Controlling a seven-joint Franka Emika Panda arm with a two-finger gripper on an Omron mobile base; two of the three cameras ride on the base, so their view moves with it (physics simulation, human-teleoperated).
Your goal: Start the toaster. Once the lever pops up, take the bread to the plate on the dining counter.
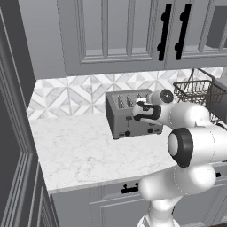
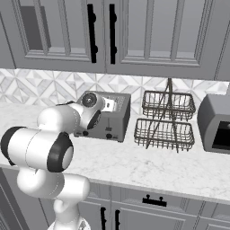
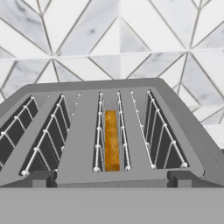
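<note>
Bread point(image 3: 111, 140) in toaster point(image 3: 83, 131) slot, below open jaws.

Arm folded, elbow low and near, forearm reaching far toward back wall. Wrist level, hand pointing forward and slightly down. Gripper point(image 1: 138, 111) at far end of arm, jaws fully spread, holding nothing.

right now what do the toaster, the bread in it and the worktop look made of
The toaster: seemingly brushed grey metal, matte flat panels, with thin pale wire guards in its slots. The bread: an orange-tan toasted-looking slice, grainy mottled surface, standing in one slot. The worktop: apparently polished white marble, judging by faint grey veins; being rendered, it could be laminate.
</note>
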